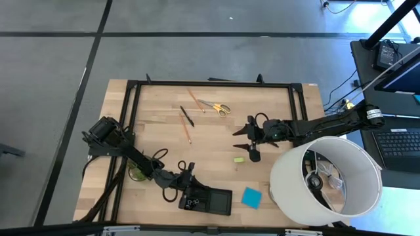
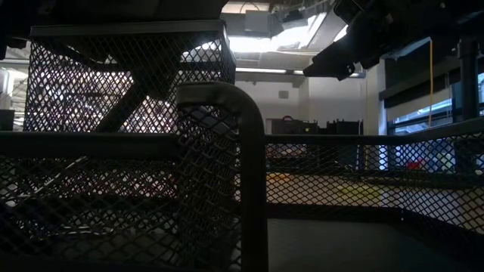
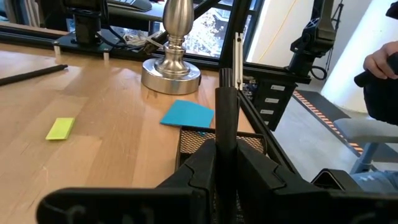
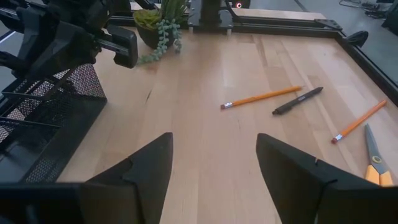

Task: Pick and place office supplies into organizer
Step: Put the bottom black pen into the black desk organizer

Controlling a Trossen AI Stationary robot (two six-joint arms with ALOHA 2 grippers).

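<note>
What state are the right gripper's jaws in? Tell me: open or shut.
Open. In its wrist view the right gripper shows its two fingers spread wide apart with bare table between them, holding nothing.

Pale matt wood table (image 4: 205,143), black wire-mesh metal organizer (image 4: 43,124), polished metal lamp base (image 3: 171,74).

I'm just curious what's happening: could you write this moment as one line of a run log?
left gripper: shut on black pen, over organizer | right gripper: open, empty, above table | pencils, scissors: not yet placed
</note>
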